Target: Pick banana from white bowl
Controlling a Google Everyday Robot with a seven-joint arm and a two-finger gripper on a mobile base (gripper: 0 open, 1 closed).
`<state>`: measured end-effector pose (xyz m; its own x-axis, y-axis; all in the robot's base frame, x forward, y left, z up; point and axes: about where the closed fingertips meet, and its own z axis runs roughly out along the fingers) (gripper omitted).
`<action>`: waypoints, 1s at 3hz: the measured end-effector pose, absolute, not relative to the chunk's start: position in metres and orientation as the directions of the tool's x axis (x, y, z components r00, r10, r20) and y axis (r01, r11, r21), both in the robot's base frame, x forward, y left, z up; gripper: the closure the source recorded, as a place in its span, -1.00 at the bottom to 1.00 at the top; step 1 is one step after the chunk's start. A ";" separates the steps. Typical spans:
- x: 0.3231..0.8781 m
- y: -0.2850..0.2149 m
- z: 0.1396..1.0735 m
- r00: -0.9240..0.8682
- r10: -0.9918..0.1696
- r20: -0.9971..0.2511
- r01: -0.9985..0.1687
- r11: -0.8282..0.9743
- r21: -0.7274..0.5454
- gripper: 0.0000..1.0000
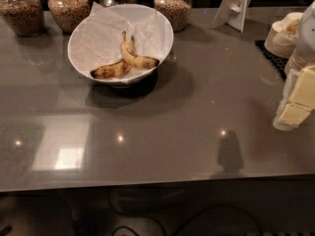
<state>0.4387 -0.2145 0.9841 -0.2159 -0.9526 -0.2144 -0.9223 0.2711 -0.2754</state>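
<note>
The white bowl (75,50), lined with crinkled white paper, stands on the grey table at the back left. Two bananas lie in it. The banana (137,59) is the yellower, curved one on the right, with its long thin stem pointing up and back and a dark end at the right. A browner, bruised banana (110,71) lies beside it at the front left, touching it. My gripper (295,107), cream-coloured, hangs at the far right edge of the view, well to the right of the bowl and nearer the front, with nothing seen in it.
Several glass jars of grain (68,6) line the back edge behind the bowl. A white stand (235,4) is at the back right. Stacked beige cups (281,37) sit on a black mat (270,58) behind my gripper. The table's front edge (147,183) runs across the bottom.
</note>
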 end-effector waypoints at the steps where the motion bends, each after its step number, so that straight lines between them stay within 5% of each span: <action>1: 0.439 -0.214 0.984 -0.216 -0.953 -0.215 -0.922 0.271 -0.275 -1.00; 3: 0.485 -0.181 0.993 -0.165 -0.930 -0.330 -0.887 0.286 -0.363 -1.00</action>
